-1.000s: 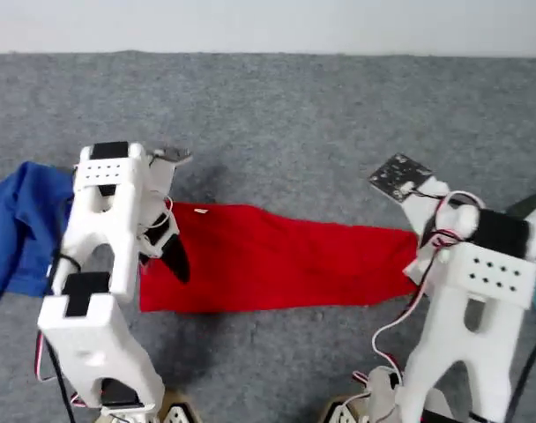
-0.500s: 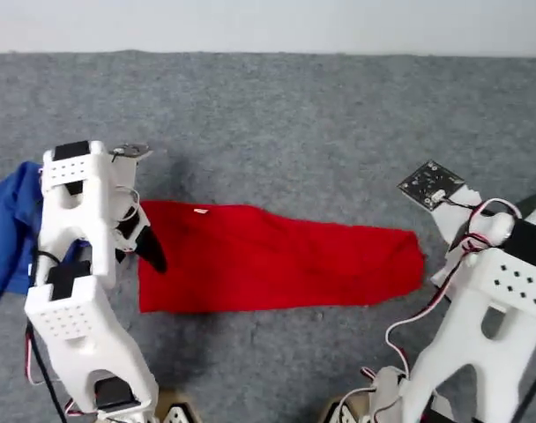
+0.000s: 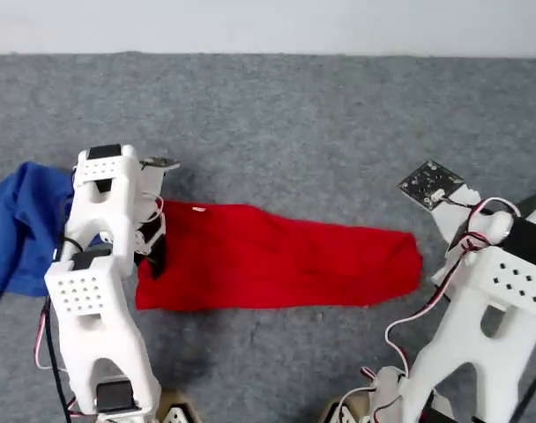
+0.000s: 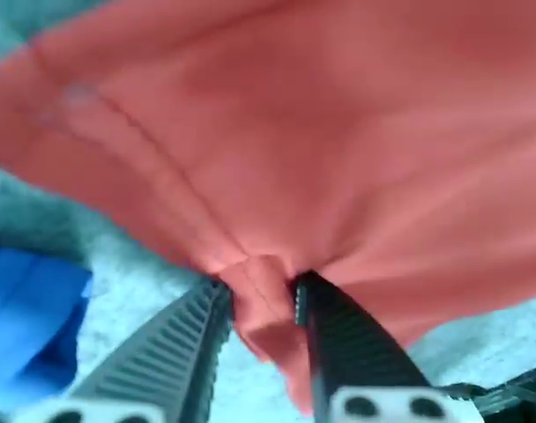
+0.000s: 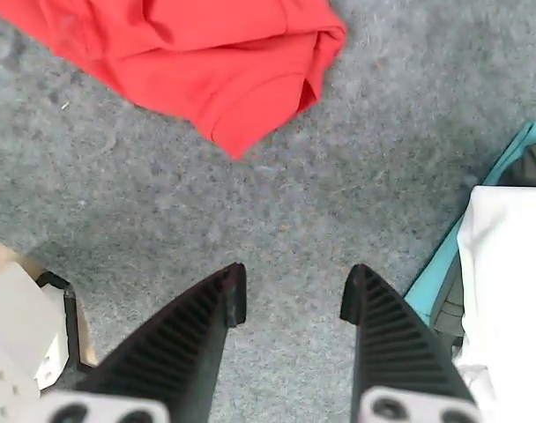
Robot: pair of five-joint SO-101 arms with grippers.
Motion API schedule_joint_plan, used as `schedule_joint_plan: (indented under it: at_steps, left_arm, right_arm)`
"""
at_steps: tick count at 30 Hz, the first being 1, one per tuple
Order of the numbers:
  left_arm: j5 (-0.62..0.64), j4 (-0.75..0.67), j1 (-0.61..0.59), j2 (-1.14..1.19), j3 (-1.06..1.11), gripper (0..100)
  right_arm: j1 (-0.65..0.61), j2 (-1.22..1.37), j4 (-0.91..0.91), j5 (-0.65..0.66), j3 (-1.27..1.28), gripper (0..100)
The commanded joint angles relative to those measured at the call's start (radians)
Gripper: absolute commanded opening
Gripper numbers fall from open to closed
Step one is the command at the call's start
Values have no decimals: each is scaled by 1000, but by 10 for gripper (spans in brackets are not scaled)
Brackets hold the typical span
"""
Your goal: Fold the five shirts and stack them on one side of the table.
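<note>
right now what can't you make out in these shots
High view: the left arm covers the red shirt's end beside the blue shirt.
High view: the blue shirt runs off the picture's edge and under that arm.
Right wrist view: teal and white clothes are cut by the edge; how many is unclear.

The left arm [image 3: 96, 291] and right arm [image 3: 488, 308] are built from white housings drilled with rows of small holes, with black servo blocks [image 3: 105, 152] at the joints. The left claw [image 4: 261, 291] and right claw [image 5: 294, 278] have dark grey, finely ribbed fingers [image 5: 184, 344]. Thin red, black and white cables [image 3: 409, 322] loop along the right arm, whose wrist bears a small dark circuit board [image 3: 429, 183].
</note>
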Motion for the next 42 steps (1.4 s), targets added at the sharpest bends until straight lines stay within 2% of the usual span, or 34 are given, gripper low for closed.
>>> schedule_joint_plan:
  at_steps: [1,6,11,18,22,26,33,38,42]
  left_arm:
    - [8,15,-15,52,-30,125]
    - [2,15,29,49,-59,120]
    - [3,17,84,41,-156,8]
    - [2,18,170,-183,-166,13]
    - [2,18,318,-344,-163,13]
    - [6,18,531,-453,-162,13]
    - [26,17,896,-437,-168,13]
    - [95,15,1039,-334,-232,13]
    - [121,15,1092,-212,-387,13]
  right_arm:
    - [18,-25,-12,12,-6,193]
    - [16,-16,-12,12,-6,193]
    - [21,-16,-59,11,-5,193]
    - [111,-15,-154,12,-5,193]
    - [148,-15,-168,14,-5,193]
    - [170,-15,-166,14,-5,193]
    - [285,-15,-222,15,-5,193]
    - [377,10,-231,114,-2,193]
    - [424,84,-231,120,-5,193]
